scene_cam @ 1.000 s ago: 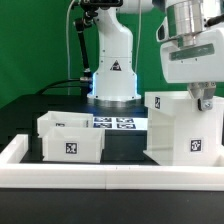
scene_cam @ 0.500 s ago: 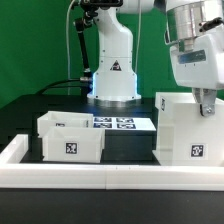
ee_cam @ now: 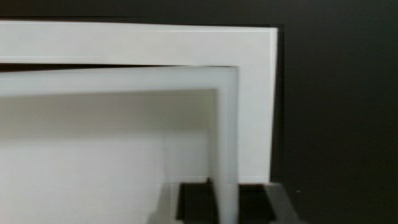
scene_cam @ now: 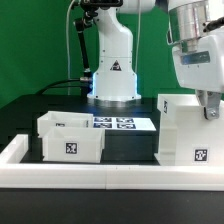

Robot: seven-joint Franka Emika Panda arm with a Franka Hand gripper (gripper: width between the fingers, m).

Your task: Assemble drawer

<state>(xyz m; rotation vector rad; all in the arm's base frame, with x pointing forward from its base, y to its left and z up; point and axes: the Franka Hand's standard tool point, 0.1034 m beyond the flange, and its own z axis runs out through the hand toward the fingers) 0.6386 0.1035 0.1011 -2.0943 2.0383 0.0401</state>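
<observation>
The drawer's tall white casing (scene_cam: 190, 135) stands on the black table at the exterior view's right, with a square tag on its front. My gripper (scene_cam: 210, 110) comes down from above and is shut on the casing's upper wall near its right corner. In the wrist view the thin white wall (ee_cam: 228, 120) runs between my two black fingers (ee_cam: 267, 203), gripper (ee_cam: 231, 198). A shallow white tray (scene_cam: 70, 140) with a tag stands at the left. A second tray seems to sit close behind it, but I cannot separate the two.
The marker board (scene_cam: 125, 123) lies flat between the tray and the casing, in front of the robot base (scene_cam: 113, 75). A long low white border rail (scene_cam: 100, 176) runs along the front and up the left side.
My gripper has moved toward the exterior view's right, and the casing has slid that way with it, widening the gap to the tray.
</observation>
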